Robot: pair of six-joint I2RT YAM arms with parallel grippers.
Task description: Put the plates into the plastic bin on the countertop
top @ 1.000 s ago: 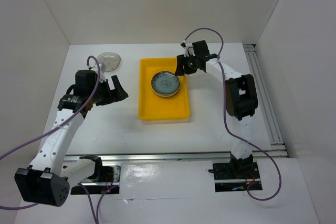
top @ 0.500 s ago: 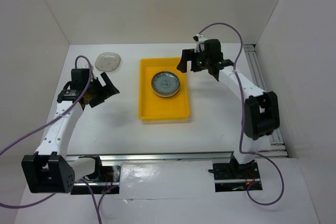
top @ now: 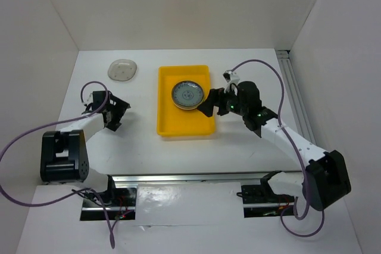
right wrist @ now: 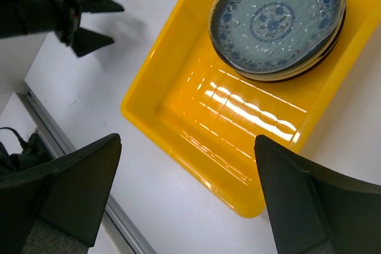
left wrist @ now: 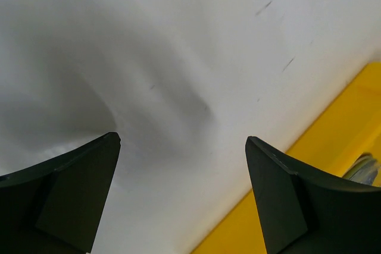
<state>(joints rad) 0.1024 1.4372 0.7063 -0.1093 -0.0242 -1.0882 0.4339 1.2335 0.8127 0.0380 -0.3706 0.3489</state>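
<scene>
Low over the flat white countertop (top: 143, 147), your left gripper (top: 119, 115) hangs with its fingers spread wide and nothing between them. The 1 dish not yet stowed, a small round clear-grey glass plate (top: 122, 69), lies well apart, farther back, likely your next pick. Come down at its near rim, slide 1 finger under the lip and pinch the edge; glass on a smooth top will likely skid. Your right gripper (right wrist: 187, 140), also wide and empty, hovers at the right rim of the bright yellow rectangular plastic bin (top: 178, 124), beside the stack of patterned plates (top: 189, 94); keep it off your drop path.
</scene>
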